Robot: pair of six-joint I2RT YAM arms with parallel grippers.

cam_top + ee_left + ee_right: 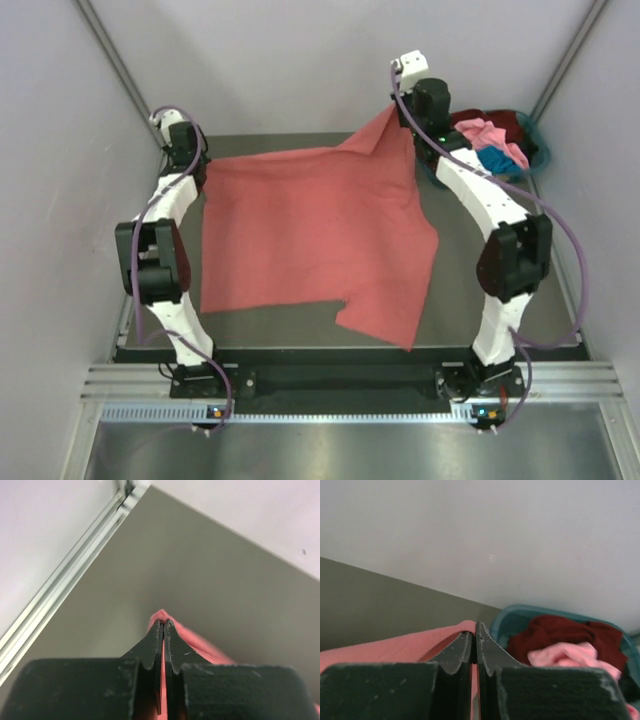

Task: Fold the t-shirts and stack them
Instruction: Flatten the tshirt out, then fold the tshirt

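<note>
A large salmon-red t-shirt (310, 235) lies spread over the table, its far right corner lifted. My left gripper (190, 160) is shut on the shirt's far left edge, raised above the table; the cloth (200, 642) pokes out past the tips in the left wrist view. My right gripper (400, 108) is shut on the shirt's far right corner and holds it raised; the cloth (390, 647) drapes left of the tips in the right wrist view. Dark maroon (560, 632), pink (570, 655) and blue (500, 158) t-shirts lie in the teal basket.
The teal plastic basket (540, 150) stands at the table's far right corner, also seen in the right wrist view (520, 617). White walls close in the back and sides. A metal rail (65, 580) runs along the table's far left edge.
</note>
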